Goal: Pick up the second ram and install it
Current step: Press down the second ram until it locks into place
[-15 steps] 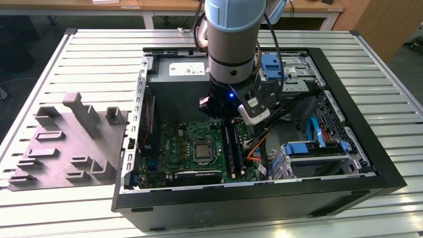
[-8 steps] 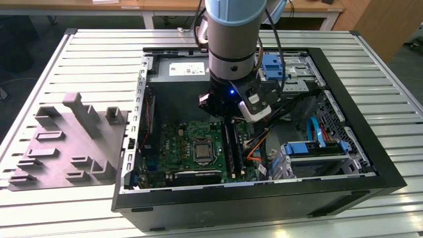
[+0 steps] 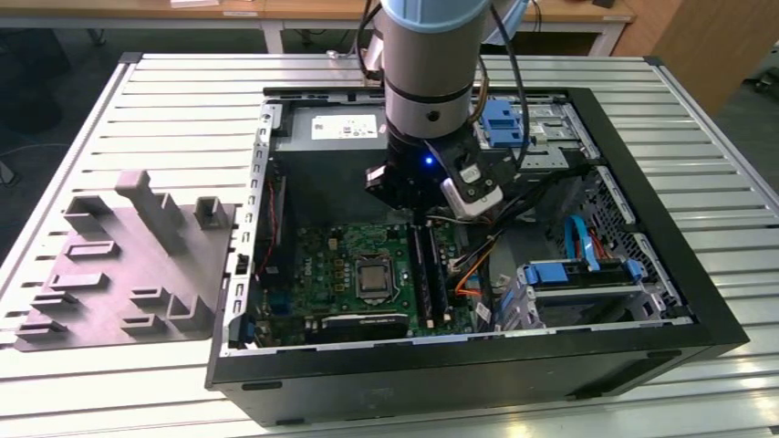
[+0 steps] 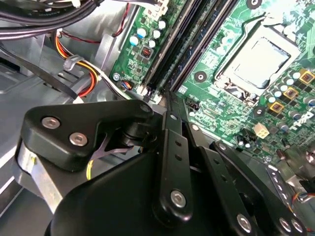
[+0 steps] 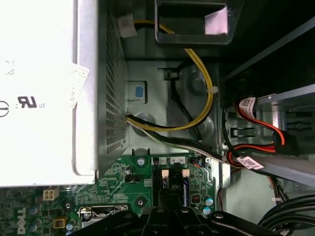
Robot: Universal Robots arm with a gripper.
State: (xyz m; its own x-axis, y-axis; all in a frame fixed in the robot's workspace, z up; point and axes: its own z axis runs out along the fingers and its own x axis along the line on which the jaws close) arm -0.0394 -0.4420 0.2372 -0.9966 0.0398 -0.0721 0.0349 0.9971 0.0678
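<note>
My gripper (image 3: 420,217) is lowered into the open computer case (image 3: 681,301), with its fingertips at the far end of the long black memory slots (image 4: 189,37) on the green motherboard (image 3: 353,251). In the second wrist view the fingers (image 4: 167,105) are closed together into a narrow point right at the slot ends. A long dark stick, which I take for the second ram (image 3: 425,266), stands on edge in the slots and runs from under the fingertips towards the case's front. The first wrist view shows the slot ends (image 5: 170,178) just beyond the gripper (image 5: 170,212).
The processor socket (image 4: 261,59) lies beside the slots. The white power supply (image 5: 39,88) and its yellow and black cables (image 5: 197,98) are close behind the gripper. Blue drive bays (image 3: 585,265) fill the exterior view's right side. A grey holder tray (image 3: 122,265) sits outside the case.
</note>
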